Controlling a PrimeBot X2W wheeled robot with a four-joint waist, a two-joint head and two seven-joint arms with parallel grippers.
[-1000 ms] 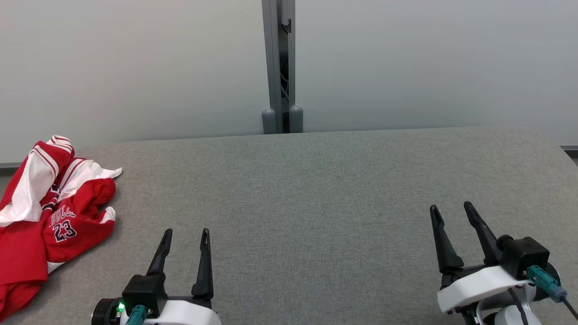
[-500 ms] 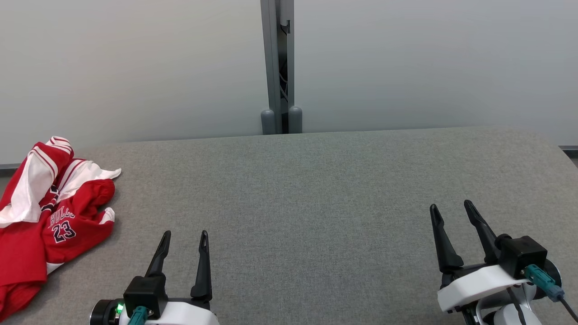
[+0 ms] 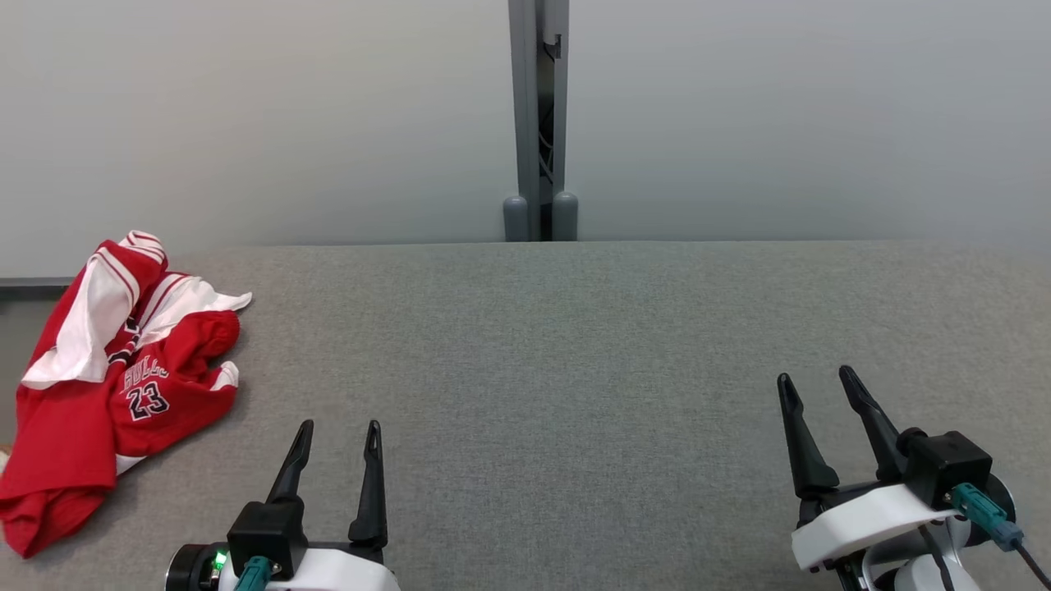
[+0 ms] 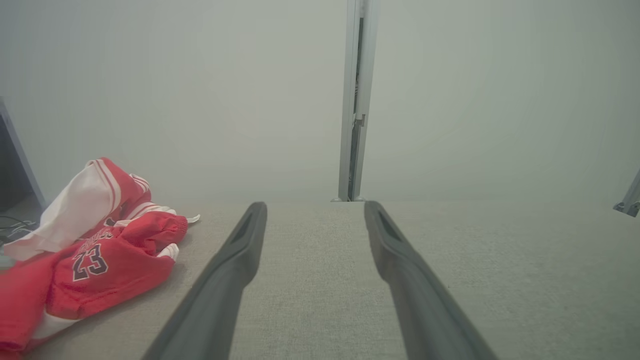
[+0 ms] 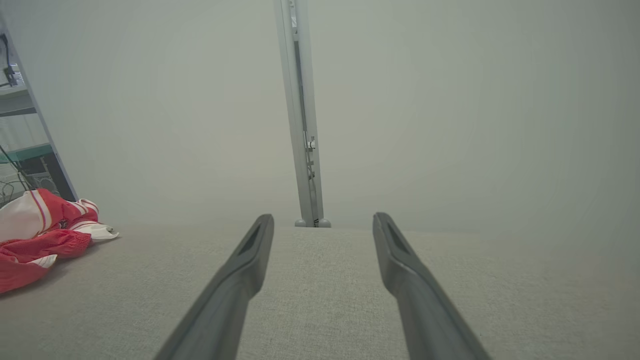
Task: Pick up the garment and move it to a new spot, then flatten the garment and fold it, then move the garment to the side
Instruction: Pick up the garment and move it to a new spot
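A red and white garment [image 3: 123, 394] lies crumpled in a heap at the far left of the grey fabric-covered counter [image 3: 575, 369], at about 9 o'clock in the head view, its lower end trailing toward 8 o'clock at the counter's left edge. Dark lettering and the number 23 [image 3: 148, 400] show on a red fold that faces up, and a broad white panel edged with red stripes rises at the heap's 12 o'clock end. The left end effector [image 3: 339, 427] sits at 7 o'clock in that view, its two dark fingers [image 3: 371, 484] pointing toward 12 o'clock and spread wide with nothing between them; the garment is at its 10 o'clock, near it but apart. The right end effector [image 3: 815, 377] sits at 4 o'clock, well apart from the garment, leaning slightly toward 11 o'clock, likewise spread wide and empty over bare counter. Neither one touches the surface. Behind the counter stands a pale wall [image 3: 246, 123], split at 12 o'clock by a grey upright post [image 3: 539, 123] with two rounded feet at the counter's far edge. In the left wrist view the garment [image 4: 100, 260] lies at 9 o'clock, beside the left finger but clear of it, the 23 readable. In the right wrist view the garment [image 5: 40, 235] shows smaller at 9 o'clock, with a shelf unit [image 5: 20, 125] behind it at 10 o'clock
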